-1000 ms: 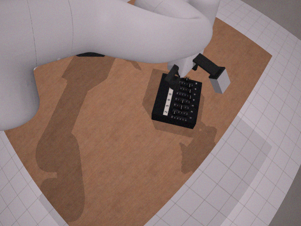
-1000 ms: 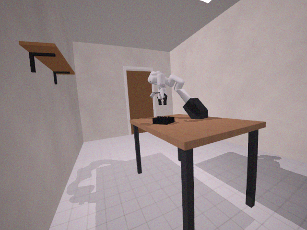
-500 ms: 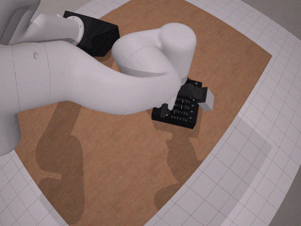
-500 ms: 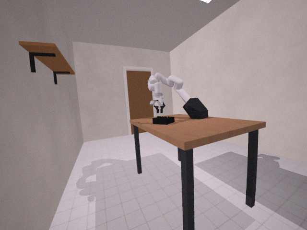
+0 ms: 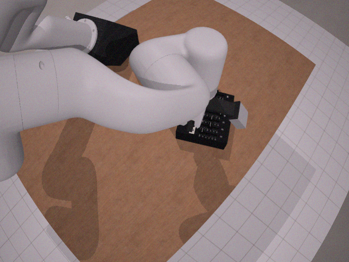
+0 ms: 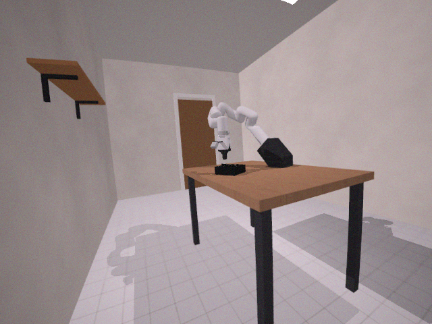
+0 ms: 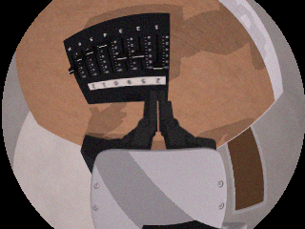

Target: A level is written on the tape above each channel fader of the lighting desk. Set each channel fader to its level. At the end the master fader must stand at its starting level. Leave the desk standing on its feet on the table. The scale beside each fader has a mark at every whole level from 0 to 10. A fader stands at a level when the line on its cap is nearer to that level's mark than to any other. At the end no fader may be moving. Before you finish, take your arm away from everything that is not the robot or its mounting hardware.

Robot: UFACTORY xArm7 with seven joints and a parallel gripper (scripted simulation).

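Pincer (image 6: 224, 157) (image 7: 157, 99) is fully closed, nothing between the fingers. In the exterior view it points down, just above the desk, left of the arm's base (image 6: 275, 153).

Lighting desk (image 5: 201, 142) (image 6: 230, 169) (image 7: 129, 93): right of center in the top view, on the wooden table (image 5: 135, 174) (image 6: 314, 177) (image 7: 43, 95); upper middle in the wrist view. Sits flat, arm partly over it from above.

Wrist view: tape (image 7: 127, 83) runs along the desk's lower side, digits upside down. Above it, channels 1 to 6 run right to left. Fader 1 cap line (image 7: 157, 68) is at the tape end of its slot, 2 (image 7: 138, 56) and 3 (image 7: 121, 58) mid-slot, 4 (image 7: 102, 46) at the far end. Fingertips overlap the desk edge by the tape's right end; contact: can't tell.
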